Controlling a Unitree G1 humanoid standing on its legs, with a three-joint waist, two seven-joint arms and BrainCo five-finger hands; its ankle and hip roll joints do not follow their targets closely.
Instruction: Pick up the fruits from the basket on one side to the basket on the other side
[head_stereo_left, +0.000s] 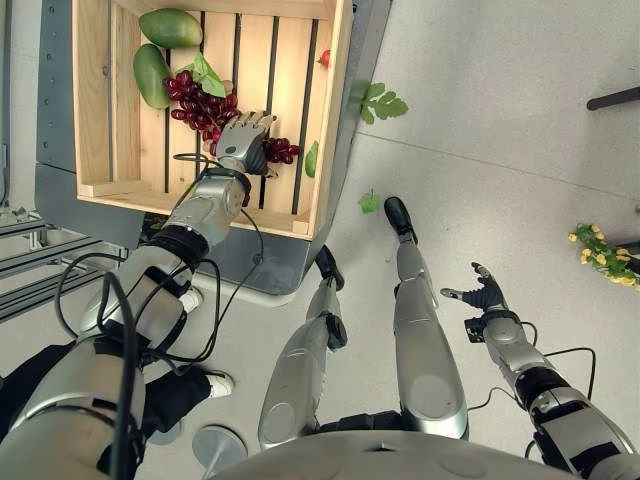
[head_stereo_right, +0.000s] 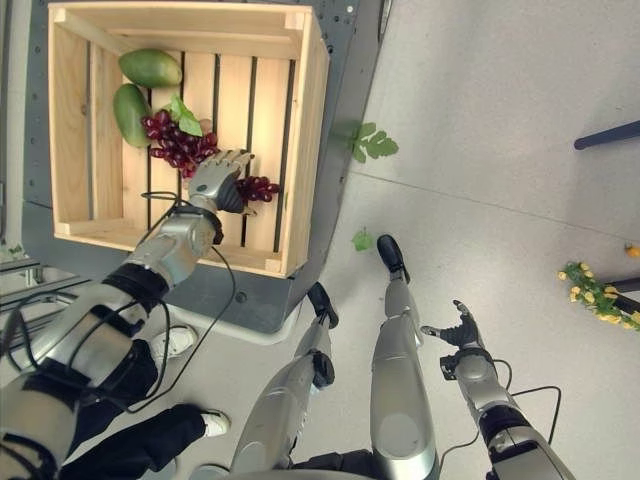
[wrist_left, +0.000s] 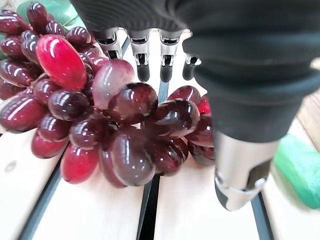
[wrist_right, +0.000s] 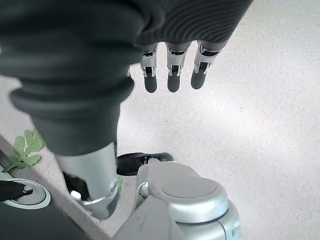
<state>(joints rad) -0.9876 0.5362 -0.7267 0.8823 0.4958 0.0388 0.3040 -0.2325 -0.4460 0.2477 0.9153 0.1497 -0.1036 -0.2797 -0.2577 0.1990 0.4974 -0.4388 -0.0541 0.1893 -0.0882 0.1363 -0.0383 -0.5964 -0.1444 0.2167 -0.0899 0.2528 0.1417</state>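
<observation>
**Off-task clutter around you**

You have a loose green lobed leaf (head_stereo_left: 380, 103) lying on the pale speckled floor (head_stereo_left: 500, 130), and a smaller green leaf scrap (head_stereo_left: 369, 202) nearer you. Far right, a sprig of small yellow flowers (head_stereo_left: 603, 255). Lower left, a person's white shoe (head_stereo_left: 218, 383).

No readable text, label, number or sign is found anywhere here, tbh. Nothing is printed on the wooden crate (head_stereo_left: 93, 95) under the left hand (head_stereo_left: 243, 142), and nothing is marked on the floor (head_stereo_left: 500, 130) around the right hand (head_stereo_left: 487, 293).
</observation>
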